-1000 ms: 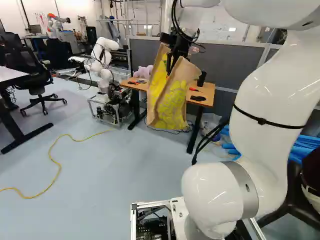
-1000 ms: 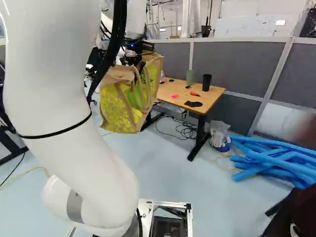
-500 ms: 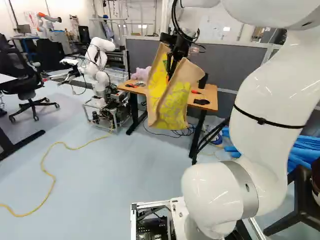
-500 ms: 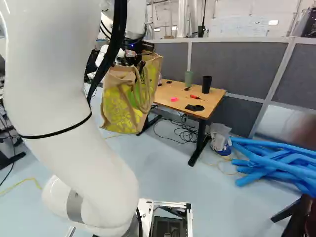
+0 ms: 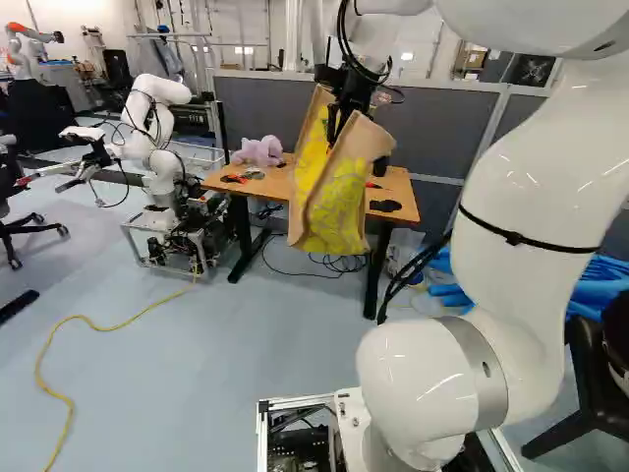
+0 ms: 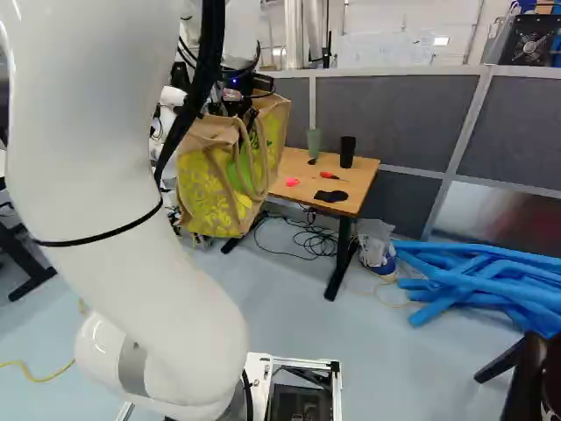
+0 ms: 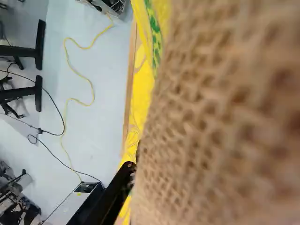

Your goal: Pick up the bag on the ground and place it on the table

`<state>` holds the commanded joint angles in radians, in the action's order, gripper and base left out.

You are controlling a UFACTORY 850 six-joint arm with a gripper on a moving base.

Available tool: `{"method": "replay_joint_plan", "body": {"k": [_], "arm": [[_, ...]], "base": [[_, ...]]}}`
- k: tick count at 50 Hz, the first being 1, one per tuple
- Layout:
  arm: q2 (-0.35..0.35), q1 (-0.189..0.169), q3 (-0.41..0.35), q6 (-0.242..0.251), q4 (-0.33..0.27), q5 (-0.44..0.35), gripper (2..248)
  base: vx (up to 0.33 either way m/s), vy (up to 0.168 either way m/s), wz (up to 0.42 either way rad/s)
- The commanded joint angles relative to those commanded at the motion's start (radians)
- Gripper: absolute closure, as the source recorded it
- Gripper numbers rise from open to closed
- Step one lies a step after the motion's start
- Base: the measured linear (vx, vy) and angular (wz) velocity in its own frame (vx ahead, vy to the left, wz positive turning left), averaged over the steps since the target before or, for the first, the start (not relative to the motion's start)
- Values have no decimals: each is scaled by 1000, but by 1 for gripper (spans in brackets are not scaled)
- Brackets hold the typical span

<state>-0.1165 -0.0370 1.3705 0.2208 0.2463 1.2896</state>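
In the left base view my gripper (image 5: 337, 130) is up in the air, shut on the bag's upper part. The tan burlap bag (image 5: 332, 206) with its yellow print hangs below it, off the floor; its handles droop at the side in the right base view. In the wrist view the bag (image 7: 211, 103) fills much of the space ahead and hides one finger of the gripper (image 7: 133, 180); the other, black, lies against it. The wooden table (image 6: 352, 182) stands behind the bag, which partly covers it in both base views.
The table carries a black cup (image 6: 347, 152), a green cup (image 6: 314, 143), a plush toy (image 5: 258, 150) and small tools. Another robot (image 5: 157, 147) stands left of it. Blue tubes (image 6: 478, 276) and a white bag (image 6: 375, 246) lie to its right. A yellow cable (image 5: 108, 327) crosses the floor.
The base has moved, turning right: table and other robot have shifted left in the base views, and the table looks slightly nearer. Arm and held bag keep their pose over the base.
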Motion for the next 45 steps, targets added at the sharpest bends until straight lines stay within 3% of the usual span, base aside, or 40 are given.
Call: {"method": "replay_joint_plan", "body": {"k": [26,45], "arm": [[0,0,0,0,0,0,228],[0,0,0,0,0,0,228]], "base": [[167,43,-260],[160,81,-42]]}}
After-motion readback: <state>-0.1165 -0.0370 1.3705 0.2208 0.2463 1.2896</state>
